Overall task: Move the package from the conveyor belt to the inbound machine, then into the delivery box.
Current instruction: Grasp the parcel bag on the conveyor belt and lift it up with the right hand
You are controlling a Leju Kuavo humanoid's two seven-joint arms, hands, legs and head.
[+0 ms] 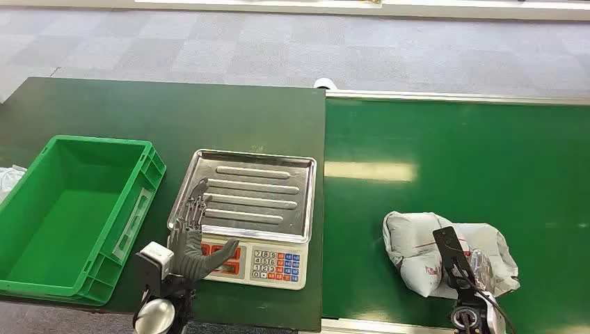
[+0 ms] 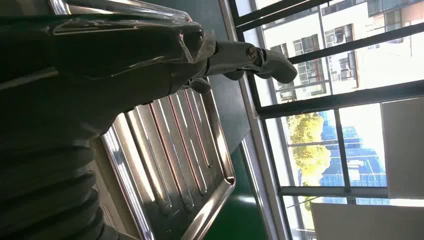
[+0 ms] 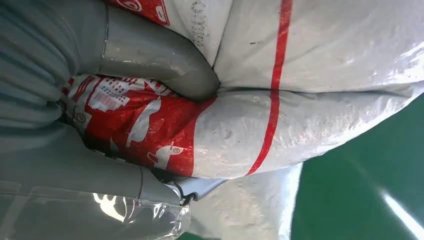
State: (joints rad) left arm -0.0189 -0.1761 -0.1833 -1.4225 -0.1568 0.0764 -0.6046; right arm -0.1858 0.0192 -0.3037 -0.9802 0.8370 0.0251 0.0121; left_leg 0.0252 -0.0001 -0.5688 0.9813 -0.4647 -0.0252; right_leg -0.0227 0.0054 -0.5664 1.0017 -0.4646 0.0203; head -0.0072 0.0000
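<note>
The package [image 1: 417, 243], a crumpled white bag with red print, lies on the green conveyor belt [image 1: 452, 160] near its front edge. My right hand [image 1: 463, 268] is on the package's near side. In the right wrist view its thumb [image 3: 165, 65] presses into the package [image 3: 300, 125] and the fingers [image 3: 100, 180] wrap the other side of a fold, so it grips the bag. My left hand [image 1: 191, 233] hovers over the front left corner of the scale's steel tray [image 1: 278, 170], fingers spread and holding nothing. In the left wrist view that hand [image 2: 100, 65] reaches across the ribbed tray [image 2: 175, 150].
The scale has a keypad and red display [image 1: 275, 264] on its front. A green plastic box [image 1: 142, 202] stands left of the scale on the dark green table [image 1: 174, 111]. A white bag edge [image 1: 8, 177] shows at the far left. Grey floor lies beyond.
</note>
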